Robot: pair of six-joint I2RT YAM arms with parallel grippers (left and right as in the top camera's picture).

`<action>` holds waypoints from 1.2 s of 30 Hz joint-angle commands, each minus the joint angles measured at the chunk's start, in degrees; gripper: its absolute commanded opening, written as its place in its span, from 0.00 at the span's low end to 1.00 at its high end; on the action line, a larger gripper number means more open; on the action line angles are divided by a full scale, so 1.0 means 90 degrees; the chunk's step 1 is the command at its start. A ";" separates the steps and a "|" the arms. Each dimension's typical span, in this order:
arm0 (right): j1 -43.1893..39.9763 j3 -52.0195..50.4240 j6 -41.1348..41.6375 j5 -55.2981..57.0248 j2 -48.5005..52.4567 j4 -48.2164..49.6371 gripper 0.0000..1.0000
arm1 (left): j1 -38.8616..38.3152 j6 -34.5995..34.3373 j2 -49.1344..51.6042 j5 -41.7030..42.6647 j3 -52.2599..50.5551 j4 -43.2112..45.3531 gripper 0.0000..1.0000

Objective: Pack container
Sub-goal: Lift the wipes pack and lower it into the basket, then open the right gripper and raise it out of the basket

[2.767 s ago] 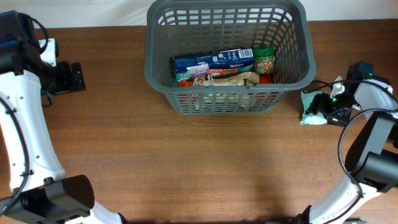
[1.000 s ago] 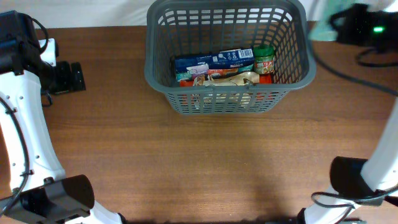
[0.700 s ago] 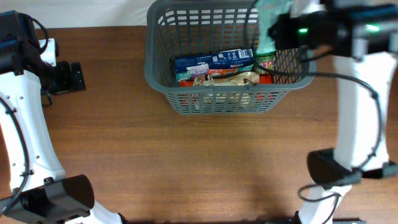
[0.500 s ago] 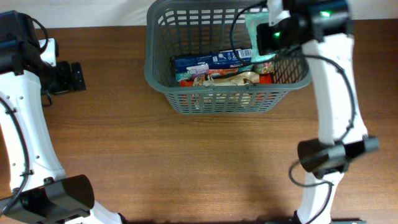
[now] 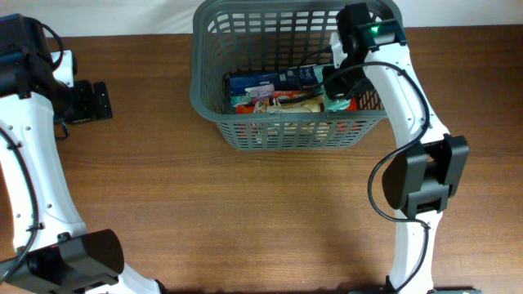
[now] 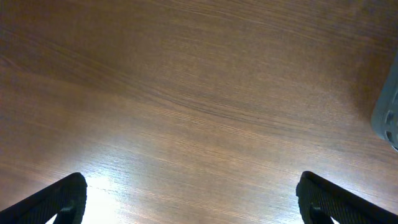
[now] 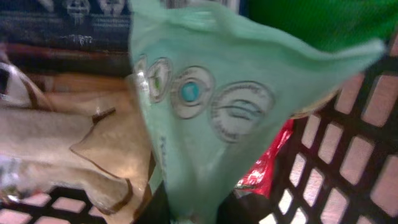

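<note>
The container [image 5: 198, 91], a big dark grey slotted basket, stands at the table's back middle. My right gripper [image 5: 333, 80] reaches down inside its right end, shut on a mint-green pouch [image 7: 205, 106]. The pouch hangs between the fingers over the groceries, beside the lattice wall [image 7: 357, 155], and its lower end runs down between the jaws [image 7: 202, 214]. In the overhead view only a sliver of the pouch [image 5: 334, 104] shows under the arm. My left gripper [image 5: 100, 100] rests far left over bare wood, open and holding nothing [image 6: 189, 208].
Inside the basket lie a blue box [image 5: 270, 82], a crumpled brown paper bag [image 7: 74, 130], a red packet [image 7: 273, 165] and a green-lidded jar [image 7: 311, 18]. The basket's edge [image 6: 388, 115] shows at the right of the left wrist view.
My right arm swung in from the table's right side, crossed the basket's rim with the green pouch, and lowered it into the right end. The left arm stayed still.
</note>
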 commanded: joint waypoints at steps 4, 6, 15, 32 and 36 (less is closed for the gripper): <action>-0.0012 0.0017 -0.0087 -0.0131 -0.0182 -0.0039 0.53 | 0.0024 -0.0041 -0.0056 0.0066 -0.0032 -0.0005 0.99; -0.0024 0.0129 -0.0104 -0.0136 -0.0248 -0.0112 0.68 | 0.0024 -0.0041 -0.0056 0.0068 -0.0032 -0.0005 0.99; -0.0034 0.1945 -0.0097 -0.0277 -0.0583 -0.0981 0.99 | 0.0024 -0.0041 -0.0056 0.0068 -0.0032 -0.0005 0.99; -0.0024 0.5020 0.0087 0.0061 -0.1457 -0.2402 0.99 | 0.0024 -0.0041 -0.0056 0.0066 -0.0032 -0.0005 0.99; -0.0024 0.4966 0.0085 0.0177 -0.2314 -0.2402 0.99 | 0.0024 -0.0041 -0.0056 0.0068 -0.0032 -0.0005 0.99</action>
